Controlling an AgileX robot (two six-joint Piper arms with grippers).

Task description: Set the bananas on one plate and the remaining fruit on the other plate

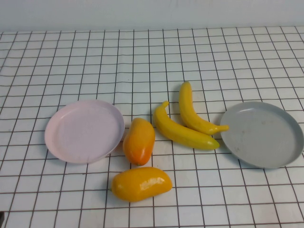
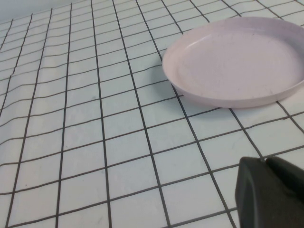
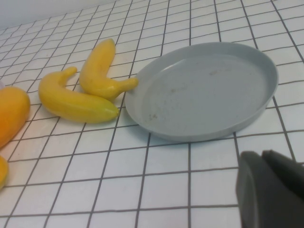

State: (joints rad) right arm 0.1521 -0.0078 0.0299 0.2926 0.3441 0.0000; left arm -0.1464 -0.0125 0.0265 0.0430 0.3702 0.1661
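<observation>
The left pincer (image 2: 270, 190) shows only as a dark corner in its own wrist view, low over the gridded worktop (image 1: 152, 57) near the pink plate (image 1: 84, 130), and it is closed on nothing; the right pincer (image 3: 273, 187) appears the same way near the grey plate (image 1: 262, 134), likewise closed on nothing. Neither appears in the high view, so both arms look parked back from the fruit. Nothing of the task is done yet: both plates are bare. The two bananas (image 1: 187, 126) lie on the worktop between the plates, side by side and touching, the tip of the right-hand banana (image 1: 195, 114) just reaching the grey plate's rim. The redder mango (image 1: 139, 141) lies just beside the pink plate's right edge, and the yellower mango (image 1: 141, 184) rests nearer the robot, close to the first. What remains, by my reading, is all four moves: bananas to the grey plate, mangoes to the pink one. No brand, label or writing can be seen anywhere on the plates, fruit or cloth.
</observation>
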